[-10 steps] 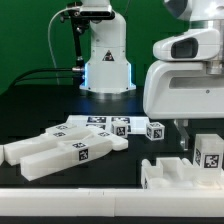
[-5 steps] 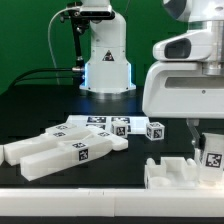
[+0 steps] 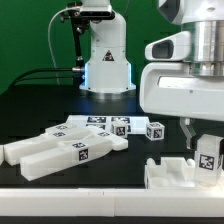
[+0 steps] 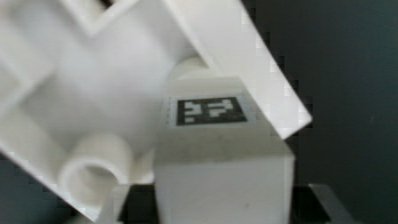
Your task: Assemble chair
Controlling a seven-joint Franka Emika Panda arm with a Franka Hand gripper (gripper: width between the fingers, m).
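At the exterior view's right, the two-finger gripper [image 3: 199, 142] hangs under the big glossy white robot arm [image 3: 180, 85], its jaws closed narrowly on a matte white plastic block [image 3: 208, 156] [image 4: 217, 160] that bears a square black-and-white tag (the tag faces the camera in both views). The block stands upright, just above and apparently touching a blocky white plastic chair piece [image 3: 170, 173] [image 4: 80, 90]. That piece rests on the black surface [image 3: 30, 120] near its front edge. In the wrist view the block lies against this piece beside a round socket [image 4: 86, 172], though I cannot tell whether it is seated there. Well apart, to the exterior view's left, a pile of long white plastic bars [image 3: 55, 152] lies on the surface, and between the pile and the gripper sit small white tagged cubes [image 3: 152, 129]. Far back, the same robot arm's white base [image 3: 106, 62] stands before a green backdrop [image 3: 25, 40].
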